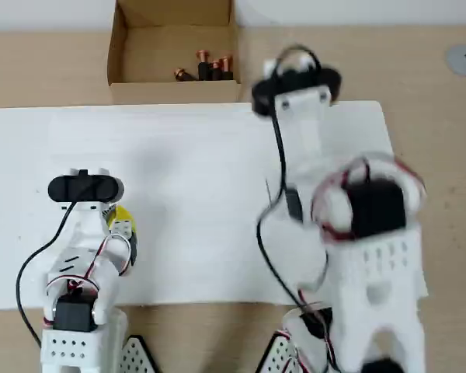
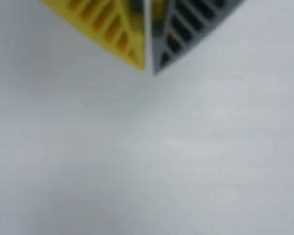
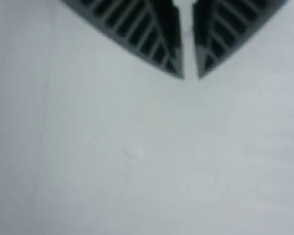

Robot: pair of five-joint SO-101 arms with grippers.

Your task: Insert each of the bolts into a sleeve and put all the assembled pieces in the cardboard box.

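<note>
The left gripper (image 2: 148, 70) is clenched on nothing: one yellow ribbed wedge and one grey one meet tip to tip. The right gripper (image 3: 189, 76), two dark ribbed wedges, is drawn nearly together with only a thin slit between, also empty. Under both lies a smooth white paper sheet (image 1: 194, 179). Beyond the jaws, nearer the right ones, the cardboard box (image 1: 175, 92) holds the assembled pieces (image 1: 206, 68), copper-headed bolts in dark sleeves.

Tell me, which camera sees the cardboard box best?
The high view. It looks down into the open cardboard box beyond the white sheet, with copper-tipped pieces inside. The wrist views face that sheet beneath the left claw and right claw.
</note>
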